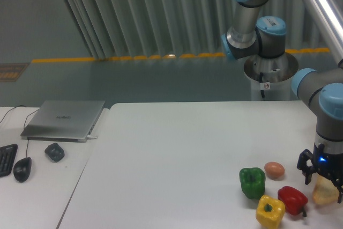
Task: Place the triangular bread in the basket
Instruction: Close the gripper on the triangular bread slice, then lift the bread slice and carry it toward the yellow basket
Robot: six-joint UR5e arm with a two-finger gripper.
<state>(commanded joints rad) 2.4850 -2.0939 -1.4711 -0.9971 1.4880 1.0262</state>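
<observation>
The end effector [325, 182] is lowered over the bread [325, 192] at the tabletop's [177, 154] right edge; the bread is not grasped. A red pepper [292, 199] lies just left of it, with a yellow pepper [270, 211], a green pepper [252, 181] and an egg [274, 170] farther left.

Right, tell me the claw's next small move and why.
Probably go down, shut on the triangular bread and lift it. The claw sits right over the bread at the table's right edge, fingers open and not gripping it, though how high they are over it is unclear. The red pepper lies close beside it, so lift straight up.
</observation>
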